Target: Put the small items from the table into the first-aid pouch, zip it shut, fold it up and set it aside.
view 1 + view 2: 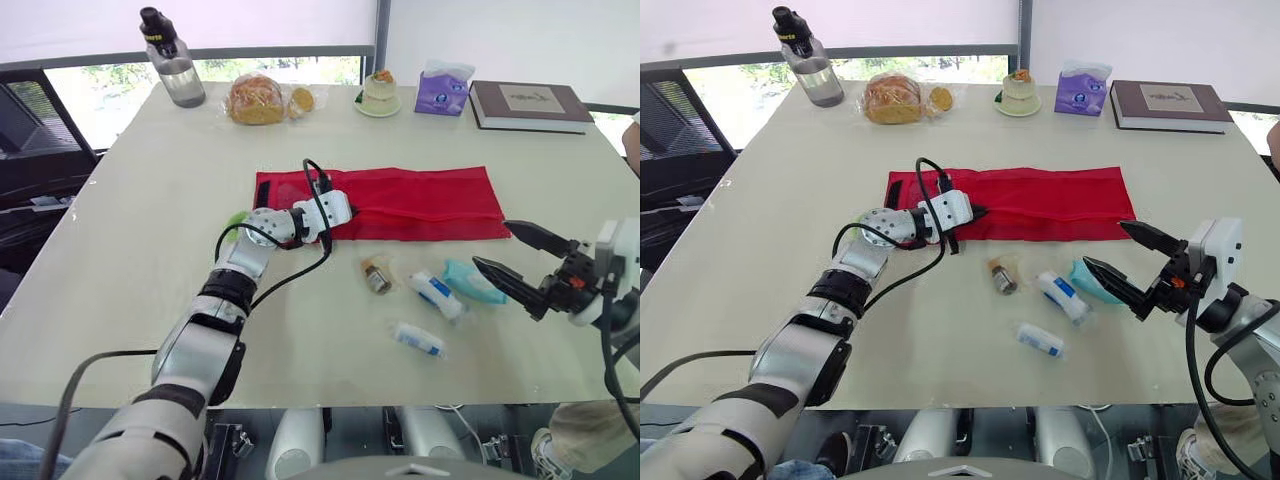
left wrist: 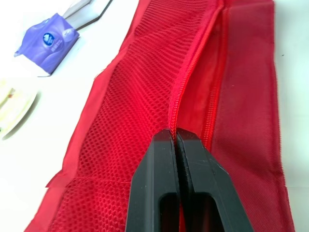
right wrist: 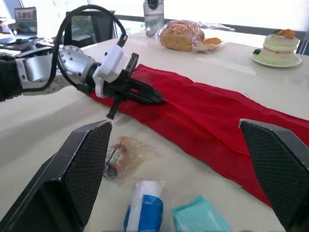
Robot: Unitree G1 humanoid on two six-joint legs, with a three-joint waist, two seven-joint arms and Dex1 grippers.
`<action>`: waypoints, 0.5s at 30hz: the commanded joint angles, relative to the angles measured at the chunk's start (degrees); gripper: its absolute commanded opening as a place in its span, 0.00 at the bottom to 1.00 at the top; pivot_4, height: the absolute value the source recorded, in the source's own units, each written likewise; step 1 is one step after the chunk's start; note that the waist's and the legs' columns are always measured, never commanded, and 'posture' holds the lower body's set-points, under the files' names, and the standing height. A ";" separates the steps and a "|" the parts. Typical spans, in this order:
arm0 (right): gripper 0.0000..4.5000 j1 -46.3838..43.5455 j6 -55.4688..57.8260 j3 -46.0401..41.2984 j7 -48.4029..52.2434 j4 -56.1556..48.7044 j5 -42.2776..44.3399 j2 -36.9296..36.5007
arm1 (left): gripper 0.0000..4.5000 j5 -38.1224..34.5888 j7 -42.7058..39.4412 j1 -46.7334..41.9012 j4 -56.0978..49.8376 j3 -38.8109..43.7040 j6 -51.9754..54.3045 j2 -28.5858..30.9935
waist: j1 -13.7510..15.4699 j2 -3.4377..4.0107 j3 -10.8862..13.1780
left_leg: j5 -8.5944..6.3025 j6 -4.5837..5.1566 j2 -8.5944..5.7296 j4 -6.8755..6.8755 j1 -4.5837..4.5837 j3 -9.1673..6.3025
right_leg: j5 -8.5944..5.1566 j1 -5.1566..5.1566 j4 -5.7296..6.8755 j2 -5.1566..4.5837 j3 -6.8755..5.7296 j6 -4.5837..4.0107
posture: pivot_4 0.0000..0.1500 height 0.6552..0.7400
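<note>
a long red mesh first-aid pouch [image 1: 420, 200] is laid flat across the middle of the beige table [image 1: 150, 250], unfolded, with its length running from side to side. the left gripper [image 1: 345, 212] is set low on the pouch near its left end, and its two black fingers [image 2: 164, 159] are clenched together on the zipper edge, so that the red fabric is pinched between them. beyond the fingertips the two rows of zipper teeth are seen parted.

the right gripper [image 1: 490, 242] is held above the table on the right, near the pouch's right end, with its fingers spread wide and nothing grasped.

four small items are left on the table in front of the pouch, between the two grippers. a small brown bottle in clear wrap [image 1: 377, 276] is placed nearest the left gripper. a white tube with a blue label [image 1: 435, 293] is found just beside a teal packet [image 1: 468, 280], which lies close to the right gripper's lower fingertip. a smaller white and blue tube in clear wrap [image 1: 418, 339] is set nearest the front edge.

along the far edge are lined a clear water bottle with a black cap [image 1: 172, 62], bagged bread [image 1: 258, 98], a small plate of cake [image 1: 379, 95], a purple tissue pack [image 1: 443, 90] and a brown book [image 1: 527, 105].
</note>
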 commanded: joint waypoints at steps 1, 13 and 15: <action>1.00 0.45 -1.43 -3.30 2.45 -1.57 1.29 -2.13 | 0.01 -2.61 -0.27 1.64 -8.82 1.64 5.47 0.40 | 0.06 0.00 0.00 | 0.00 0.00 0.01 0.05 0.00 0.00 | 0.00 0.00 0.02 0.00 0.00 0.00 | 1.00 1.00; 1.00 6.88 -5.77 -16.45 23.87 11.42 -0.42 -14.64 | 0.01 -6.15 -0.14 3.59 -10.98 2.54 14.16 -2.01 | 0.03 0.01 0.00 | -0.01 0.01 -0.05 0.29 -0.03 -0.03 | 0.00 0.09 0.03 -0.01 -0.04 0.03 | 1.00 1.00; 1.00 5.59 -3.36 -20.27 30.78 15.65 2.55 -19.41 | 0.01 -6.44 -0.44 3.86 -10.90 2.48 14.68 -1.95 | -0.13 0.03 0.00 | -0.01 0.01 -0.03 0.32 0.01 0.00 | -0.06 0.09 0.05 0.04 -0.01 0.16 | 1.00 1.00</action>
